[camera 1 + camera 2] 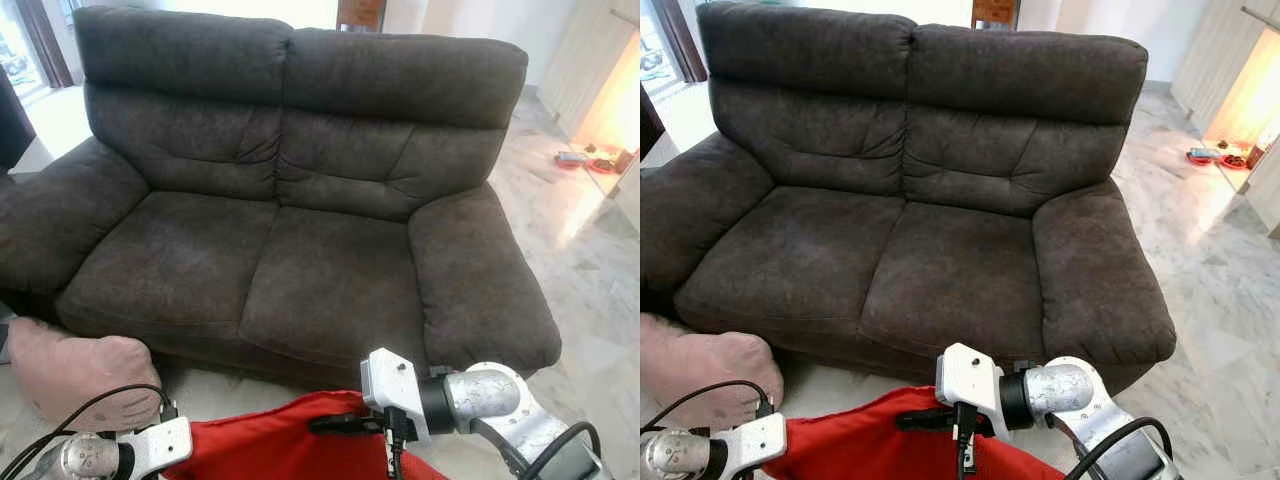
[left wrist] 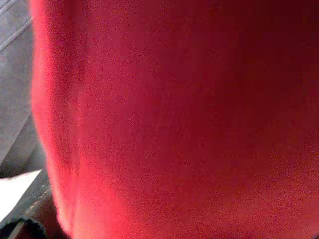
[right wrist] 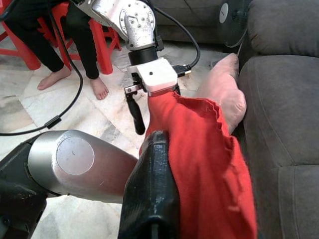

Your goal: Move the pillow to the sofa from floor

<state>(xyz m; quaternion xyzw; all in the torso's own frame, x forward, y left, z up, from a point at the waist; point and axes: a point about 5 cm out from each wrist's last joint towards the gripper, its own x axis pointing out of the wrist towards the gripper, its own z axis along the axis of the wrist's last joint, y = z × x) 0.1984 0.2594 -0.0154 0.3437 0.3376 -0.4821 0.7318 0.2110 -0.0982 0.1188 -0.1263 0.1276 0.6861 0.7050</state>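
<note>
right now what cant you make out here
- Red pillow: lower part cut off by the head views' bottom edge.
- Left hand: grip on the pillow unclear; red fabric covers the left wrist view.
- Right hand: one finger hidden by fabric.
- Pink pillow: partly cut off by the frame edge.

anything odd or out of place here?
Yes. A pink pillow lies on the floor against the sofa front by its left arm. The red pillow is off the floor, held between the left gripper and right gripper.

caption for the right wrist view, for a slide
Both grippers hold a red pillow beside the sofa.
</note>
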